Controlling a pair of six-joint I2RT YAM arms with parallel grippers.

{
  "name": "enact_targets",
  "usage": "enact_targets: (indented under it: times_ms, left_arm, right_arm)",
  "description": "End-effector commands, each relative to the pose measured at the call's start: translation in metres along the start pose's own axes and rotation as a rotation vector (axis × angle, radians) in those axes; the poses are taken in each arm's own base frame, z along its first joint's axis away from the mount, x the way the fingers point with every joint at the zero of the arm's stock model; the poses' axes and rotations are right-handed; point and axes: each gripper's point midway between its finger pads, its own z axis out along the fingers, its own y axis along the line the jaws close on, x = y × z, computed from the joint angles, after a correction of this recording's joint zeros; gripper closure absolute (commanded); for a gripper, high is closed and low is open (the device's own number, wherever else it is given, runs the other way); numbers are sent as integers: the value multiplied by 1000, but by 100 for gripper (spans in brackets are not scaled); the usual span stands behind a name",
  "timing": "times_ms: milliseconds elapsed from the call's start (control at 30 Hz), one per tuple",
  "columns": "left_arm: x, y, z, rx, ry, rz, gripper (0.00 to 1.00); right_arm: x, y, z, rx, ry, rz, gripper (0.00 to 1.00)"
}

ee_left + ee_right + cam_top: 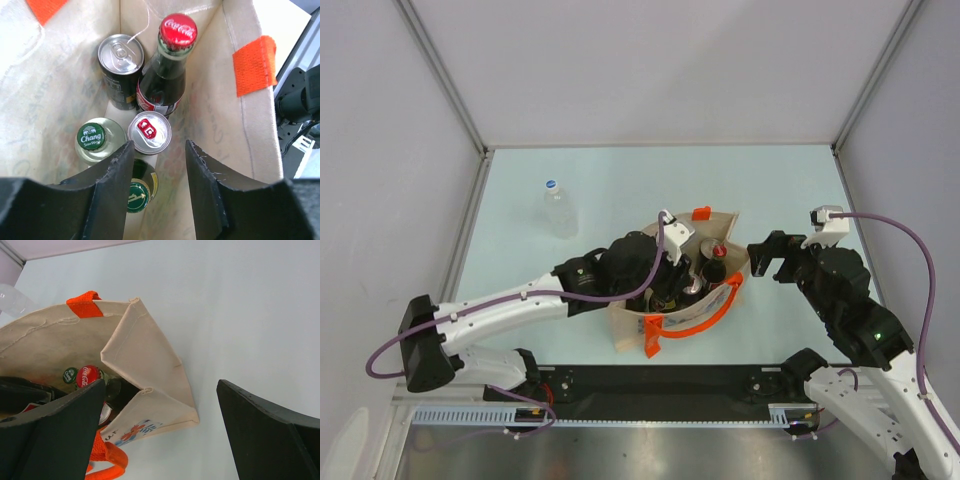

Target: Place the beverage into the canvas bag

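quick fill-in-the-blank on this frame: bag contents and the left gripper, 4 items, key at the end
1. The left gripper hangs over the canvas bag with its jaws ____.
2. The Coca-Cola bottle has a ____ cap.
3. The left wrist view shows ____ can tops in the bag: the black can and the silver can.
4. The clear plastic bottle on the table is ____ the bag (inside/outside).

Missing words: open; red; two; outside.
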Motion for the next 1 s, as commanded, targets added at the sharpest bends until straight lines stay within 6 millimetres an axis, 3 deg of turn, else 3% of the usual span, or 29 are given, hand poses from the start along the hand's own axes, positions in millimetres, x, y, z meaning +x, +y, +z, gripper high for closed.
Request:
enact_targets:
  times_ms: [0,100,267,433,467,533,567,767,967]
  left_arm:
    - [-57,-1,-26,-26,-141,0,49]
    - [-79,6,-41,-76,-166,23,47]
    - [-121,39,-75,-273,-234,28,38]
    - [-138,87,-109,-466,-254,-19,12]
    - [-141,107,-118,-517,-261,-58,9]
    - [-140,128,-127,-567,-263,-97,3]
    - [-137,151,-138,-624,-266,-144,1]
    - [-111,234,-173,-833,-254,-317,0]
    - [-75,290,-179,-898,-217,-446,1]
  right_arm:
    - [-7,3,-1,-10,-21,8,0]
    - [-8,2,-2,-7,-24,4,0]
    - [-8,1,-2,-5,-23,-5,0]
    - [-8,0,-2,-3,-25,-13,0]
    - [-8,0,-3,-3,-27,-14,0]
    - [-7,0,-2,-2,-23,-18,0]
    - [-6,0,-2,-1,-21,-19,0]
    - [-3,-2,-2,1,-16,-22,0]
    - [4,0,1,-9,-2,-9,0]
